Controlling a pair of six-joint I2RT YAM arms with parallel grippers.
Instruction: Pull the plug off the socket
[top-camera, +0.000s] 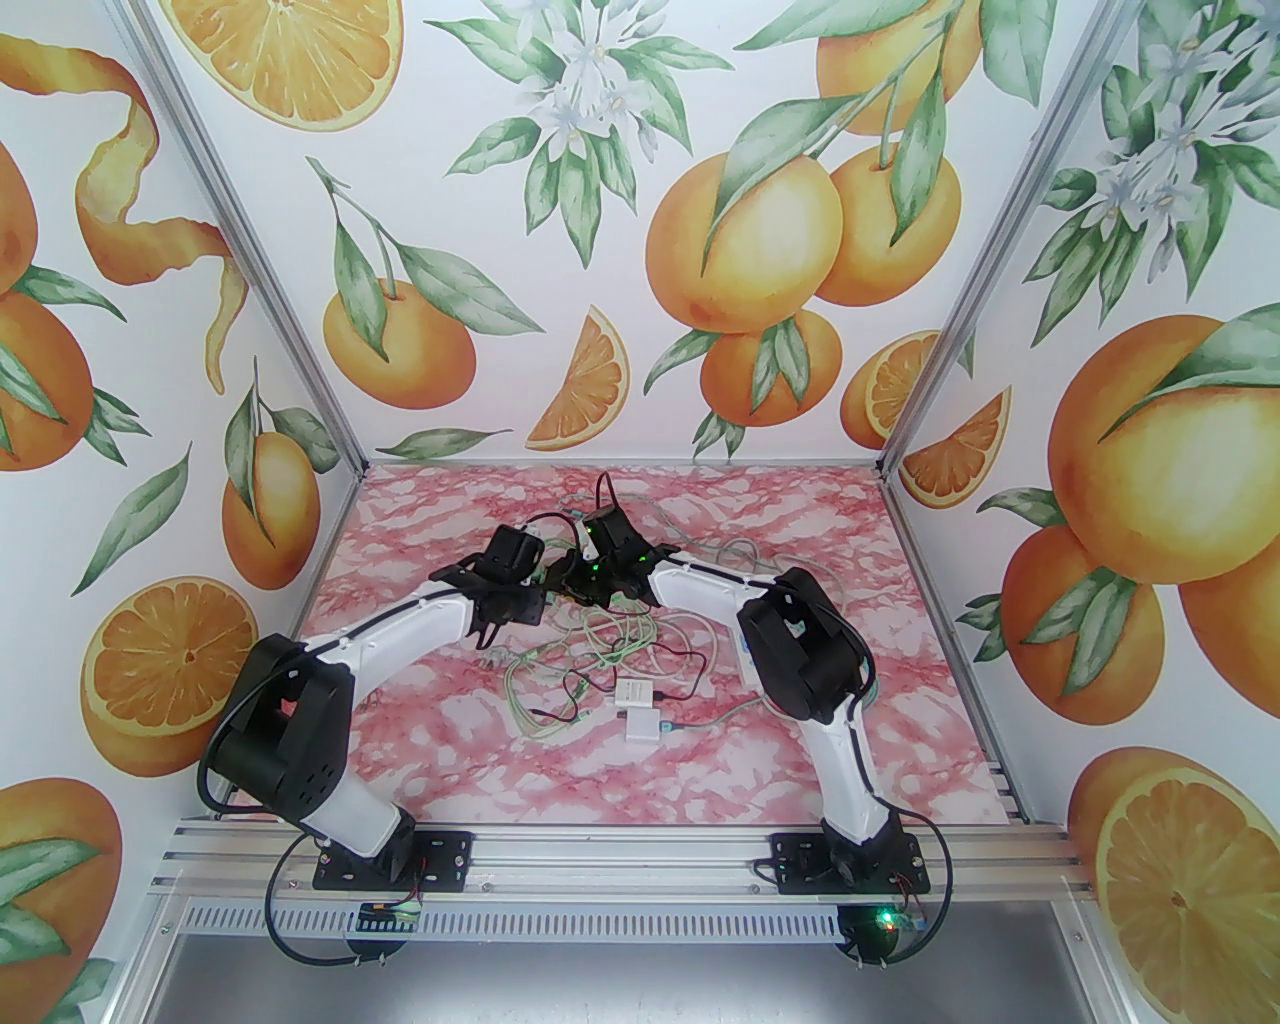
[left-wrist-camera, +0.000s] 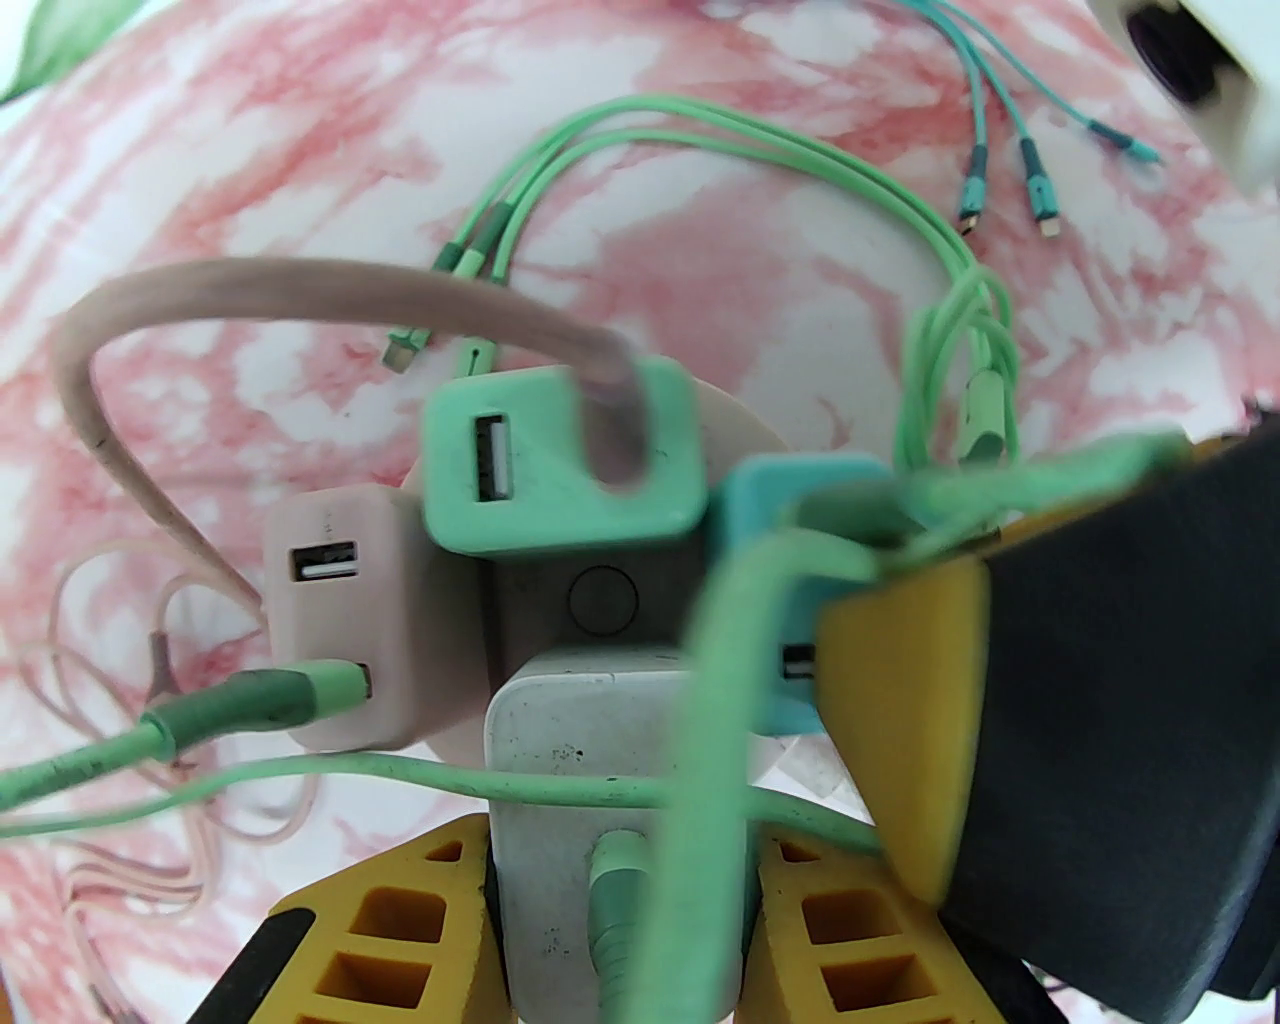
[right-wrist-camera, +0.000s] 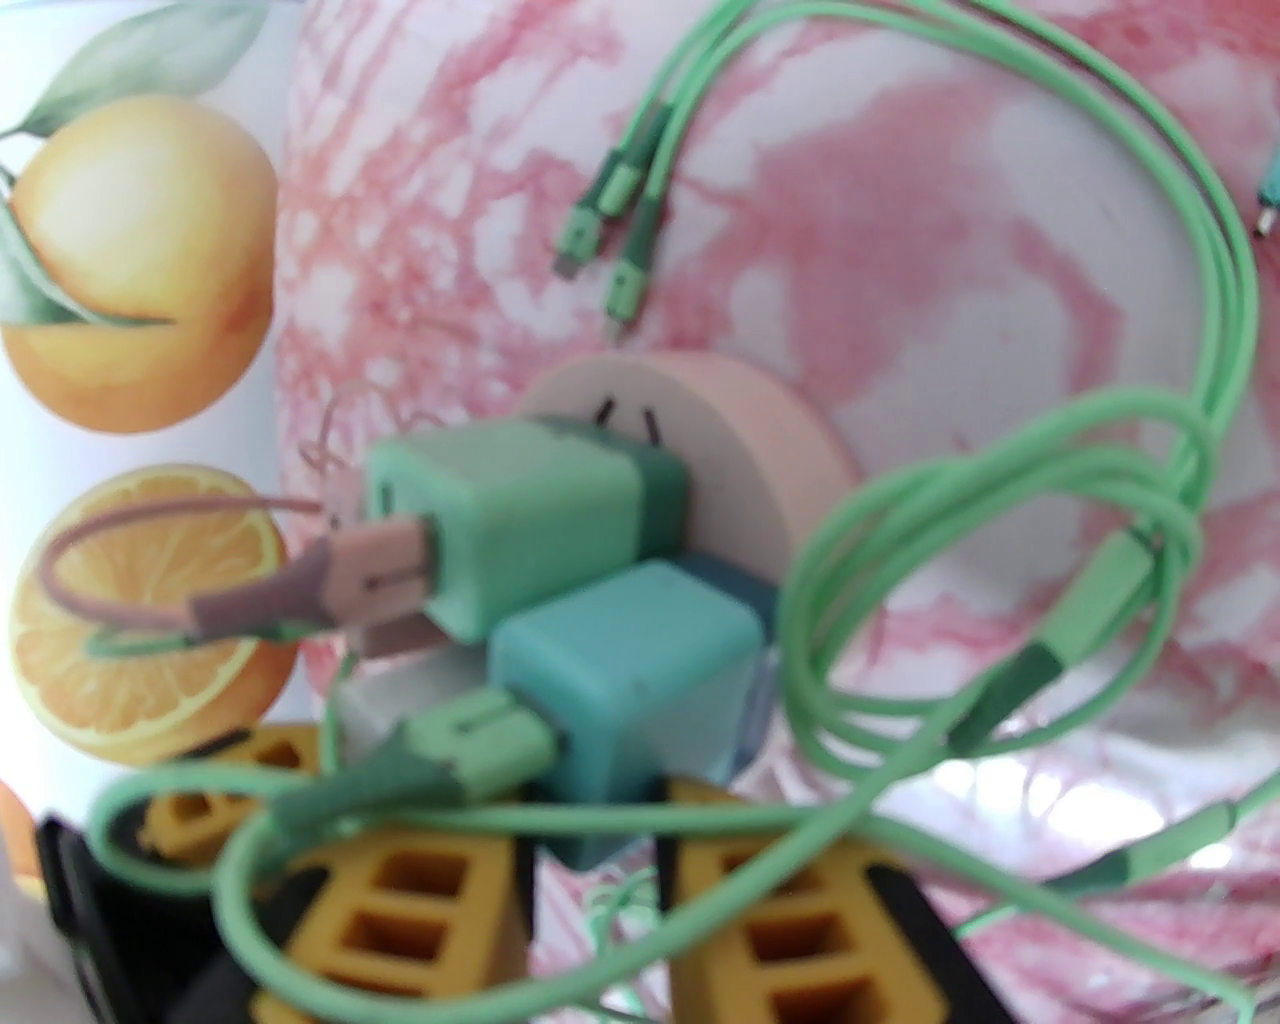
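Teal plug (right-wrist-camera: 630, 660) sits in the round pink socket (right-wrist-camera: 760, 470), mid-table toward the back. Right gripper (right-wrist-camera: 600, 870) is pinching the teal plug, and left gripper (left-wrist-camera: 615, 890) is clamped on the white plug (left-wrist-camera: 590, 740) beside it.

Risk imo: green cables (right-wrist-camera: 1000, 470) loop over everything, so a pull could snag. Or the white plug pops out instead.

Pink marble table (top-camera: 800, 740), orange-print walls (top-camera: 760, 250) all round.
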